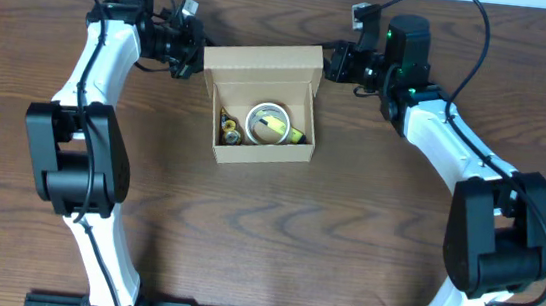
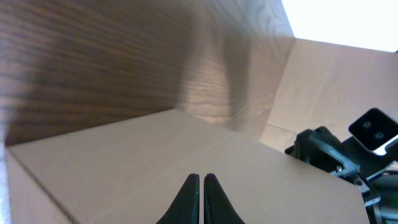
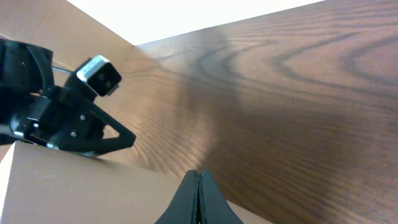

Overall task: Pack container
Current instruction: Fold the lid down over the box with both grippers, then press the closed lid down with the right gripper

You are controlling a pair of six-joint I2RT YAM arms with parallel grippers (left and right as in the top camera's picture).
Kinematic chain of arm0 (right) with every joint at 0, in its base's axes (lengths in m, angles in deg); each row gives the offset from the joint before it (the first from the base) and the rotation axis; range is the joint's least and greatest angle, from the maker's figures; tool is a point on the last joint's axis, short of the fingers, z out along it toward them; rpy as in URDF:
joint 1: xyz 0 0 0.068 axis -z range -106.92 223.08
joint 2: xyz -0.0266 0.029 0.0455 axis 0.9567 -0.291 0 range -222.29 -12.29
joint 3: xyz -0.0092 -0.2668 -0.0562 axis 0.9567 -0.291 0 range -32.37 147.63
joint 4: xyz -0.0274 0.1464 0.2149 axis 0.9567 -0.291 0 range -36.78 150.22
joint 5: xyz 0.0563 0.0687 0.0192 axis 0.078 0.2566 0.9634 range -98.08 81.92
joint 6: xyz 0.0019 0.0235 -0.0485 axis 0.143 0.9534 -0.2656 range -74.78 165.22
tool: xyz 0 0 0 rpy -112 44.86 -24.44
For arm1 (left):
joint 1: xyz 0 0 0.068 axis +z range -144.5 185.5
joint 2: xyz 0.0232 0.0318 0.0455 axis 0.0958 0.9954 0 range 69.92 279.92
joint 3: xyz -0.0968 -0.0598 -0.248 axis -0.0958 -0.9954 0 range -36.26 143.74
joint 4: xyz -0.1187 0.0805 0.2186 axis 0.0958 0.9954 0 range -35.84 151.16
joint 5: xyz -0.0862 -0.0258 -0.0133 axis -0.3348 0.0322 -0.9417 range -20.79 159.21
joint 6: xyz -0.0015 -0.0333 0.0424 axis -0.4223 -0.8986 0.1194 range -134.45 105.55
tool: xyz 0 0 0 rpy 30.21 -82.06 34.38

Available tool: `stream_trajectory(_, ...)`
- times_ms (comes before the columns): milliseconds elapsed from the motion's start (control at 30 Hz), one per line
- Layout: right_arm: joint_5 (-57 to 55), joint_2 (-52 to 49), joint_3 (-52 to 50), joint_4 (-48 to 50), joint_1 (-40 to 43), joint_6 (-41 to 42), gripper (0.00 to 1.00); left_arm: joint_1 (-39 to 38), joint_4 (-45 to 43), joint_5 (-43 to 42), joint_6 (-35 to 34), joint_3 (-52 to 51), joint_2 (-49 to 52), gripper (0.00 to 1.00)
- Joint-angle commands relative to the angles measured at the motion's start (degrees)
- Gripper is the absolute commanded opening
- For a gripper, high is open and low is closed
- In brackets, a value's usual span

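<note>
Container [image 1: 263, 153] sits centre-far on the wood table [image 1: 245, 236], its flap lid [image 1: 262, 60] open toward the far side. A white tape roll [image 1: 267, 122] lies inside. Left gripper [image 1: 194, 55] is at the lid's left edge and right gripper [image 1: 330, 63] at its right edge. Both are clenched, fingertips together behind the lid. Cannot tell whether either is pinching the lid.

Container [image 1: 263, 153] sits mid-bench [image 1: 345, 240], toward the far side, betw. the two arms. Its lid [image 1: 261, 64] stands up along the far edge. Inside: tape roll [image 1: 268, 122] approx. centre, small bits [image 1: 228, 129] just left of it, by the left wall. Left tool [image 1: 199, 54] is at the lid's left end, right tool [image 1: 328, 63] at its right end, opp. each other.
</note>
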Motion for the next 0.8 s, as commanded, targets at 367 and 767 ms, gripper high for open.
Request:
stream_trajectory(367,-1.3,8.2,1.1,-13.6,-3.1,-9.1,0.01,-0.2,11.8,8.9,8.7,1.1,-4.0,0.05)
stream_trajectory(767,-2.1,10.3,1.1,-21.2,-8.8,-11.6,0.01,-1.9,17.2,24.5,13.1,1.1,-14.0,0.05)
